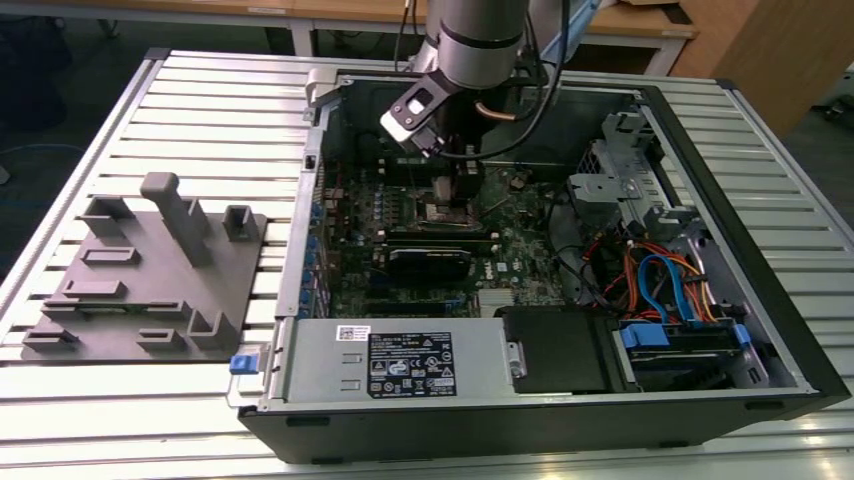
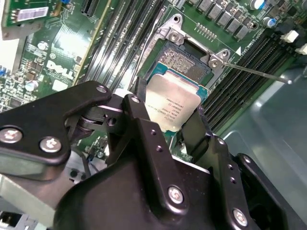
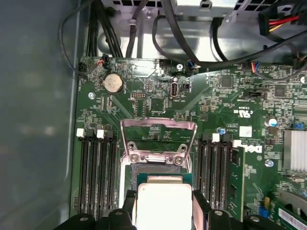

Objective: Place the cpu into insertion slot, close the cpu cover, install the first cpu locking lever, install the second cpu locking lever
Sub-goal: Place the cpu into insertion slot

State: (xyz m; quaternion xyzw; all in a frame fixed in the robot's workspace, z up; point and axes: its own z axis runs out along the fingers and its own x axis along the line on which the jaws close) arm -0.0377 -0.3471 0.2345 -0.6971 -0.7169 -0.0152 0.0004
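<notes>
In the exterior view's upper centre, the gripper (image 2: pixel 169 114) is clamped on the cpu (image 2: pixel 175 98) just above the insertion slot (image 2: pixel 184 60). The cpu cover (image 3: pixel 158 123) stands open. Seating, closing and latching all remain.

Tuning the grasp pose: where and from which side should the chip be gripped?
Grip the chip by two opposite side edges, coming straight down from above its metal top. It is thin, flat and square, and likely must stay level over the socket, as the jaws hold it now.
</notes>
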